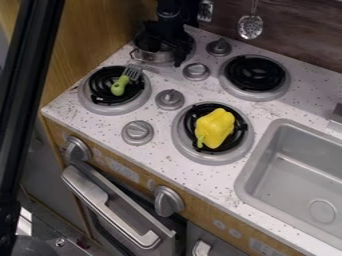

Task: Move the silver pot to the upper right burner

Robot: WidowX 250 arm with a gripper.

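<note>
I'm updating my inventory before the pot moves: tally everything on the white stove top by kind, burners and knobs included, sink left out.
Burners: 4
Knobs: 4
Silver pots: 1
Green-handled forks: 1
Yellow peppers: 1
Total: 11

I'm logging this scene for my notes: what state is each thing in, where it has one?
Silver pot: upright, beneath the hand.
Green-handled fork: lying across the lower left burner.
Yellow pepper: lying on the lower right burner.
Slotted spoon: hanging.
Oven door: looks slightly ajar.
</note>
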